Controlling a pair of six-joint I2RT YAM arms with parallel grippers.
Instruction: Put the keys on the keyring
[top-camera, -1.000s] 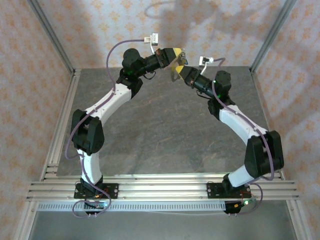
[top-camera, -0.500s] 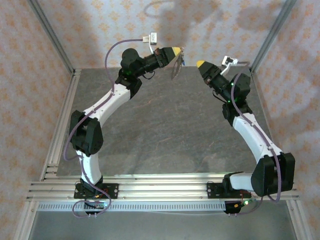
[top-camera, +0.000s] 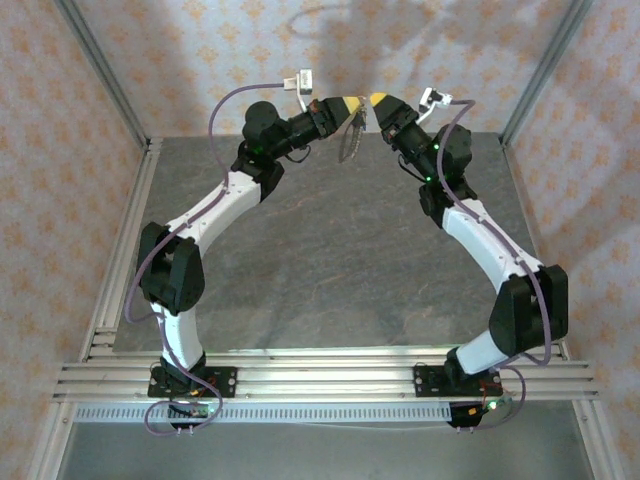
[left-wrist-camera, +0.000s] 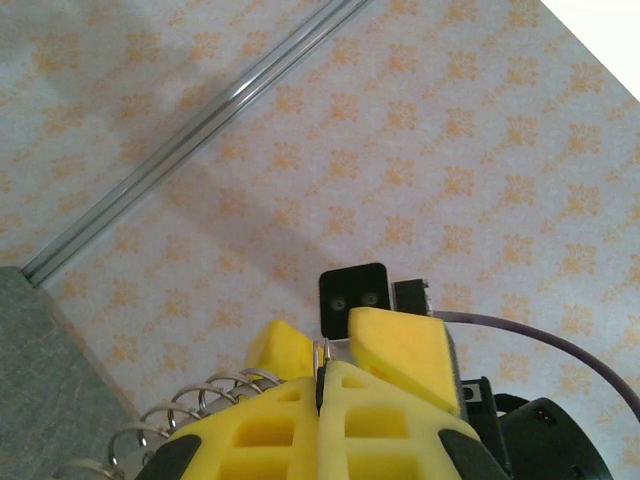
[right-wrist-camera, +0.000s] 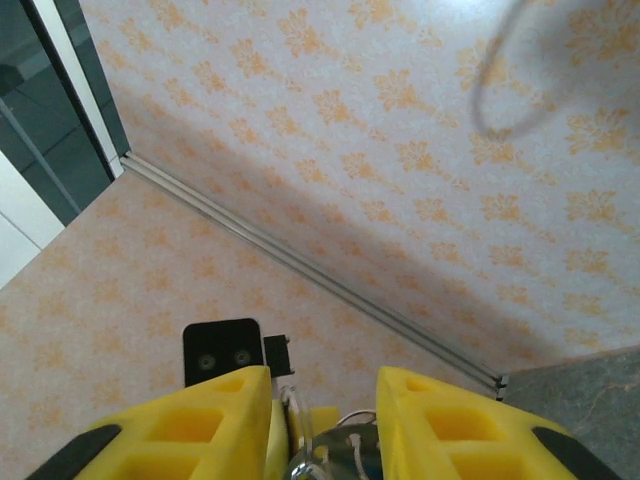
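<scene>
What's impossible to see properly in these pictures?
- Top view: the keyring hanging under the left fingers is too small to tell what hangs on it.
- Right wrist view: the shiny metal piece between the right fingers is cut off by the bottom edge.

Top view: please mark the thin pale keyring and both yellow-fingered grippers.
keyring (top-camera: 349, 142), top view, hanging loop's middle
left gripper (top-camera: 357, 105), top view, yellow fingertips
right gripper (top-camera: 375, 98), top view, yellow fingertips
</scene>
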